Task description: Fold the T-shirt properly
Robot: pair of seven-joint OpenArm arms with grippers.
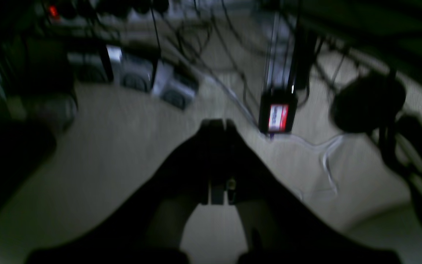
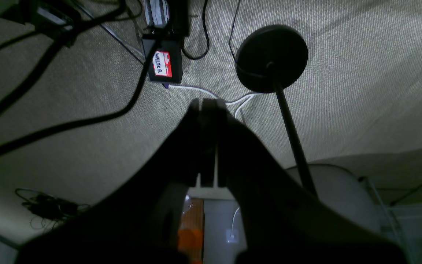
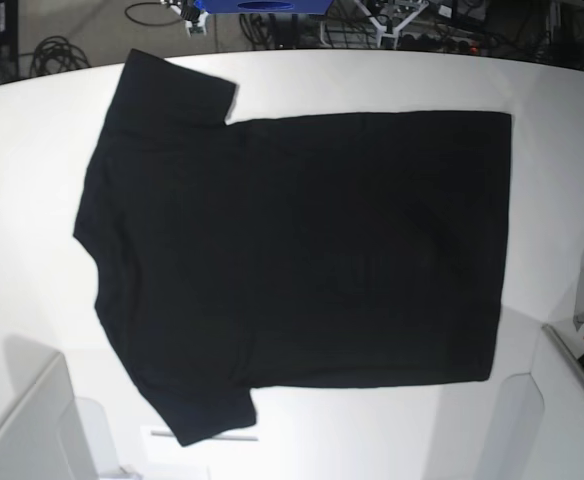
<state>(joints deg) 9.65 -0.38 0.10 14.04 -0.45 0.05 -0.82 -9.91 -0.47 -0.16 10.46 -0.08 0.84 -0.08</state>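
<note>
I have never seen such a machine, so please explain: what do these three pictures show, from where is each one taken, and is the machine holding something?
This is a robot with two arms. The base picture looks down on a white table where a black T-shirt lies spread flat, not yet folded. The other two pictures come from cameras on the wrists. Each shows its own dark gripper from behind: the left gripper and the right gripper. Both are shut and hold nothing. Beyond them you see carpet, cables and a round lamp base on the floor.
</note>
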